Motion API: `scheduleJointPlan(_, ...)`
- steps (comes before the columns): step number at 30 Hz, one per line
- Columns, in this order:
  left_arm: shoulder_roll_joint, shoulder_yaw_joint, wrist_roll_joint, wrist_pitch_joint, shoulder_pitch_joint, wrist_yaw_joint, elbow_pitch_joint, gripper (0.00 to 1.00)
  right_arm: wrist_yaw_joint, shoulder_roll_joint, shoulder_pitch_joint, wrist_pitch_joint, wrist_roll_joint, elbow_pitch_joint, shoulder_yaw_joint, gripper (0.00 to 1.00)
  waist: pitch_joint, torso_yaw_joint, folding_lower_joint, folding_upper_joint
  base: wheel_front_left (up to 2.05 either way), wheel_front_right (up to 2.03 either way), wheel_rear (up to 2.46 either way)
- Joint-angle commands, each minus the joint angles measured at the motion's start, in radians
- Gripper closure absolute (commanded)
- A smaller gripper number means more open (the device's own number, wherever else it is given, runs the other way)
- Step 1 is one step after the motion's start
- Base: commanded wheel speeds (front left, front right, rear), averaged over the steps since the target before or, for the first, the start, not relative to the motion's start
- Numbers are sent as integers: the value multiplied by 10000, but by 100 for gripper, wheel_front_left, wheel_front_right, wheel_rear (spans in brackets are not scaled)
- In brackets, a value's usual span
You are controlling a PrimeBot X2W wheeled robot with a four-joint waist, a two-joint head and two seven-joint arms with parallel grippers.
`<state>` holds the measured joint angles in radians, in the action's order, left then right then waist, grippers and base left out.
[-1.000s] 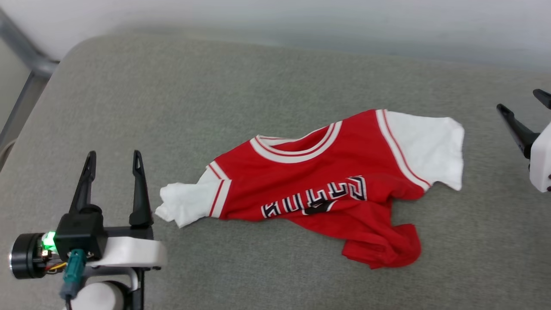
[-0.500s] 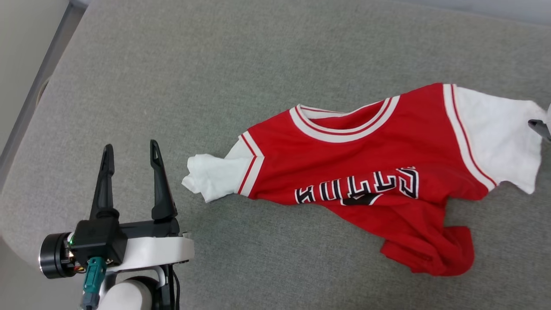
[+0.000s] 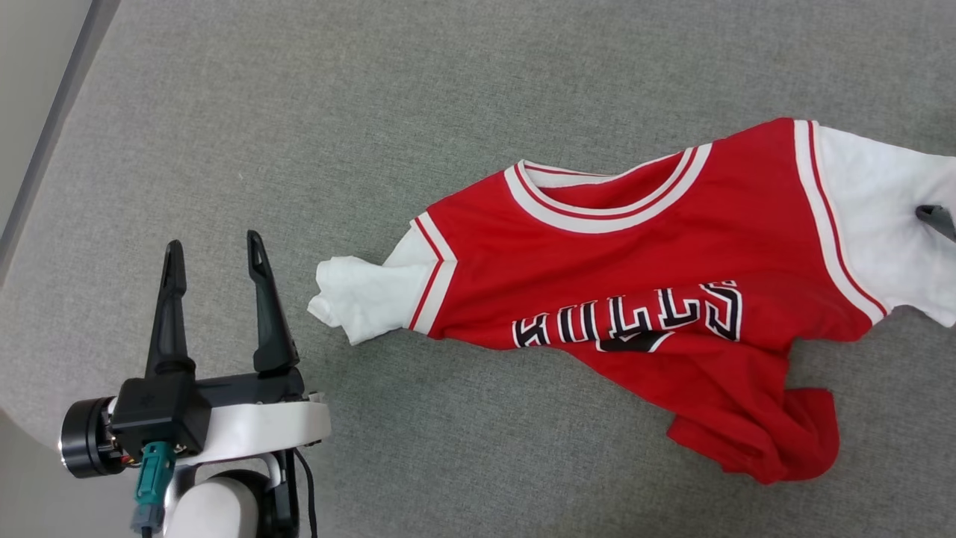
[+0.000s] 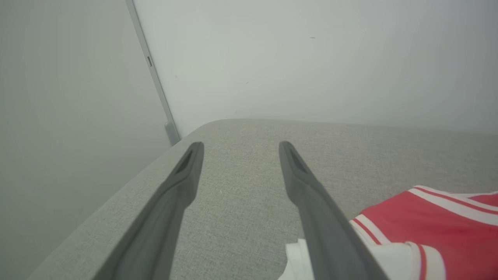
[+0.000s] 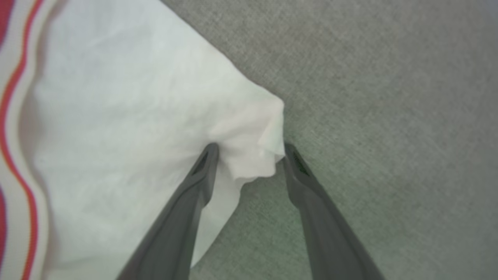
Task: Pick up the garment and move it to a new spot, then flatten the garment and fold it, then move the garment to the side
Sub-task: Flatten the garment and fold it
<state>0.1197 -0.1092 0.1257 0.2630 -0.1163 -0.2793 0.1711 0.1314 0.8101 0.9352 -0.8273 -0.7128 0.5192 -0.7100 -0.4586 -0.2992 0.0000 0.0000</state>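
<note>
The right gripper (image 5: 249, 149) is seen with its two long dark fingers (image 5: 183, 217) closing and set astride a puckered corner of a white sleeve (image 5: 136, 97), the cloth touching both tips. That sleeve belongs to the red jersey-style garment (image 3: 635, 276), which is spread crumpled across the grey woven fabric surface (image 3: 373, 112). The left gripper (image 3: 215, 243) is held wide open high above the table, well clear of the bunched opposite sleeve (image 3: 358, 299).

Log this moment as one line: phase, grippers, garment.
phase: grasp approach | left gripper: open, clear of garment | right gripper: closing, straddling white sleeve corner | garment: rumpled, lying on grey pad
</note>
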Motion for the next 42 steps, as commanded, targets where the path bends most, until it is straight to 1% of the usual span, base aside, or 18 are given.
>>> scheduleJointPlan(1,-7,70,-40,24,30,55,-15,0,-14,-250,-559,-60,-26,353,-414,100,62,65,0,0,0,0,0)
scheduleJointPlan(5,-152,360,-253,24,177,287,-159,0,-16,-216,-213,1062,-317,189,-192,100,387,297,0,0,0,0,0)
scheduleJointPlan(8,-194,530,-386,24,333,426,-279,0,-14,-78,-180,2166,-509,-155,-83,100,763,444,0,0,0,0,0)
scheduleJointPlan(12,-173,814,-533,24,607,575,-421,0,-14,285,-709,3393,-880,-737,58,100,1335,708,0,0,0,0,0)
scheduleJointPlan(16,-115,1088,-614,24,1000,673,-527,0,-16,788,-1580,4216,-1256,-1392,459,100,1871,1047,0,0,0,0,0)
scheduleJointPlan(22,-49,1420,-687,24,1474,843,-630,0,-16,1393,-3597,4822,-1654,-1936,1179,100,2458,1583,0,0,0,0,0)
scheduleJointPlan(25,-52,1523,-710,24,1589,932,-701,0,-15,1450,-4764,5014,-1848,-1995,1665,100,2684,1775,0,0,0,0,0)
scheduleJointPlan(32,-58,1648,-762,24,1705,1108,-834,0,-16,1197,-7583,5173,-2441,-1677,2833,100,3005,1994,0,0,0,0,0)
scheduleJointPlan(35,-84,1658,-793,24,1709,1187,-880,0,-15,893,-8402,5047,-2476,-1480,3127,100,3037,2058,0,0,0,0,0)
scheduleJointPlan(38,-126,1646,-802,24,1699,1224,-946,0,-15,553,-8804,4997,-2299,-1212,3309,100,3065,2077,0,0,0,0,0)
scheduleJointPlan(39,-134,1645,-812,24,1687,1228,-973,0,-15,440,-8838,5091,-2164,-1143,3388,45,3078,2076,0,0,0,0,0)
scheduleJointPlan(40,-140,1661,-821,24,1682,1244,-994,0,-16,302,-8826,5255,-2042,-1083,3531,0,3094,2082,0,0,0,0,0)
scheduleJointPlan(42,-158,1679,-831,24,1704,1266,-1044,0,-15,82,-8689,5643,-1743,-1102,3827,0,3150,2106,0,0,0,0,0)
